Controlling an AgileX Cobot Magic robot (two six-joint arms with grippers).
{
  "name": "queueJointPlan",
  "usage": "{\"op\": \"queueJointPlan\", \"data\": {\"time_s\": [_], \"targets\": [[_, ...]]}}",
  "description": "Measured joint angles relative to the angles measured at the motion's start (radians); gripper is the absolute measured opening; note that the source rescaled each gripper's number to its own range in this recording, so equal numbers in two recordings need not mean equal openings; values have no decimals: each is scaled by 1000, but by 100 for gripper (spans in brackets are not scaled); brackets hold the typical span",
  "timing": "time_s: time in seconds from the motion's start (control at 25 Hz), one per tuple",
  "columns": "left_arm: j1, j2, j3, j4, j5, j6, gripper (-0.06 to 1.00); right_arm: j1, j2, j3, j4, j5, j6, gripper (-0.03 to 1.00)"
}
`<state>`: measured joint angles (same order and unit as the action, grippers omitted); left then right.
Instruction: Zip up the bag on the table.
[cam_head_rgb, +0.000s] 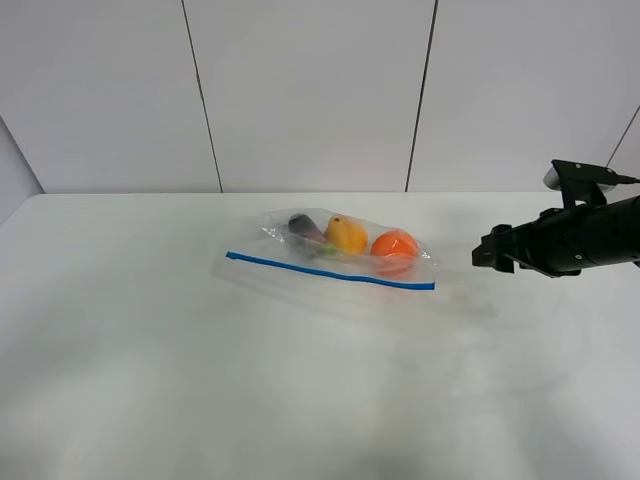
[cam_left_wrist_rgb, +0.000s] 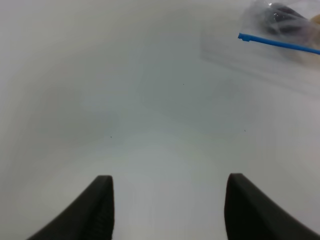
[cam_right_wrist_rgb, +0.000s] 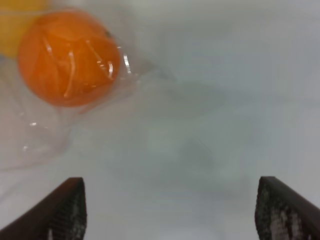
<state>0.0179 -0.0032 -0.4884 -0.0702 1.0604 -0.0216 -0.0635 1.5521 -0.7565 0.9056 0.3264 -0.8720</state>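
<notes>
One bag (cam_head_rgb: 335, 255) lies mid-worktop (cam_head_rgb: 150, 380), blue zip strip (cam_head_rgb: 330, 271) on its near edge. Inside: one eggplant (cam_head_rgb: 304, 228), one yellow fruit (cam_head_rgb: 347, 235), one orange (cam_head_rgb: 394, 248). Only the high view shows all three. Right gripper (cam_right_wrist_rgb: 170, 210), jaws released, hovers right of the bag. Left gripper (cam_left_wrist_rgb: 167, 210), jaws apart, empty, appears only in its wrist view.

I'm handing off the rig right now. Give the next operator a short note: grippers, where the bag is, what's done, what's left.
Left gripper: open, empty, over bare table, short of the bag's blue zipper strip.
Right gripper: open wide, empty, beside the bag at its orange end.
Bag: lies mid-table, zipper edge toward the near side.
Done: nothing gripped yet.
Left: hold the bag, run the zipper shut.
</notes>
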Motion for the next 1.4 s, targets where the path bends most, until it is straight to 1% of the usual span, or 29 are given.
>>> {"op": "queueJointPlan", "data": {"time_s": [0.28,0.6,0.8,0.96,1.08,1.4], "targets": [[0,0,0,0,0,0,71,-6,0,0,-8,1,0,100],[0,0,0,0,0,0,71,-6,0,0,-44,2,13,100],[0,0,0,0,0,0,71,-6,0,0,-82,2,45,100],[0,0,0,0,0,0,71,-6,-3,-1,-156,3,104,100],[0,0,0,0,0,0,71,-6,-24,-2,-190,3,140,100],[0,0,0,0,0,-10,71,-6,-119,-3,-208,14,169,100]]}}
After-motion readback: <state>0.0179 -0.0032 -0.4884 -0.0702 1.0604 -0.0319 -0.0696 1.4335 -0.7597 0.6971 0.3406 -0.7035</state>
